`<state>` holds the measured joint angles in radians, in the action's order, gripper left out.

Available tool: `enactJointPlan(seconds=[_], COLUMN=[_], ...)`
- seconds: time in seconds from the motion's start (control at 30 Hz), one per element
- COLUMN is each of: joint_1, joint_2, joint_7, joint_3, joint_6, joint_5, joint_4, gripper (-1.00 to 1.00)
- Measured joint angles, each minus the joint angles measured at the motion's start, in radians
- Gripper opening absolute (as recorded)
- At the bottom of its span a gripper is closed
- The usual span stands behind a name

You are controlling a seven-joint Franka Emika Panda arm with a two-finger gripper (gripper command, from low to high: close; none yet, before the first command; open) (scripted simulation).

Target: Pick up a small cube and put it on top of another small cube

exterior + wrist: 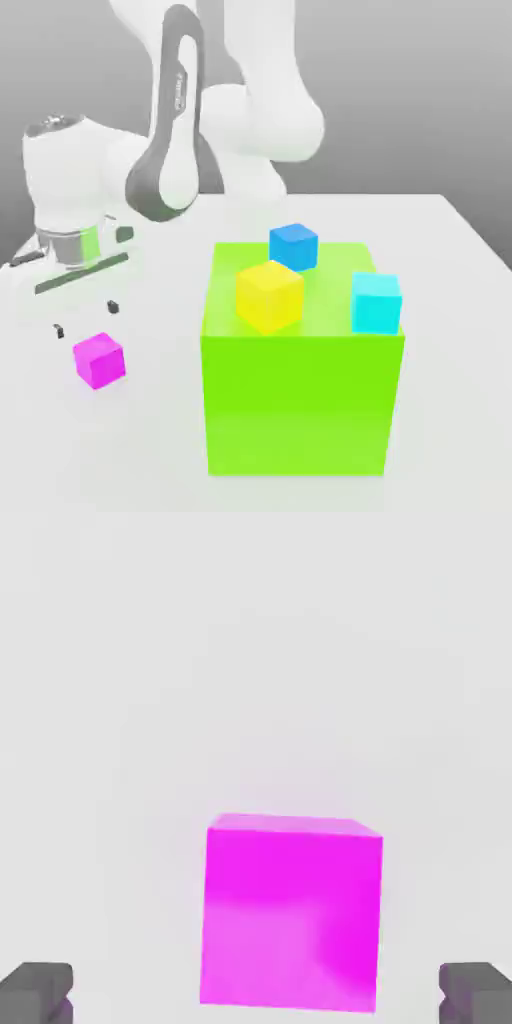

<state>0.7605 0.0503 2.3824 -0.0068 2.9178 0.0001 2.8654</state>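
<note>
White surface (440,240), grey backdrop. Pincer (86,317) hangs open just above the magenta cube (99,360), at the exterior view's left, fingers (36,990) clear of it. Blue cube (293,246) sits on the lime-green block (300,400), far side.

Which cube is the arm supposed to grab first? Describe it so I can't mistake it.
Start at the big lime-green block on the white table. Off its exterior-view left side, alone on the tabletop, sits the small magenta-pink cube. The yellow, blue and cyan cubes all sit over by the block.
</note>
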Motion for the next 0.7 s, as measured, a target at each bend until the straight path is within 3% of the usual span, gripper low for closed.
enactJointPlan(seconds=[0.13,0.17,0.4,0.7], joint_1=[0.001,0.002,0.002,-0.029], joint_2=[0.143,0.178,0.186,-0.113], joint_7=[0.001,0.001,0.001,-0.020], joint_3=[0.003,0.005,0.005,0.019], joint_6=[0.120,0.149,0.158,-0.106], joint_5=[0.005,0.005,0.006,0.016], joint_4=[-0.022,-0.027,-0.029,0.006], gripper=[0.00,-1.00,-1.00,-1.00])
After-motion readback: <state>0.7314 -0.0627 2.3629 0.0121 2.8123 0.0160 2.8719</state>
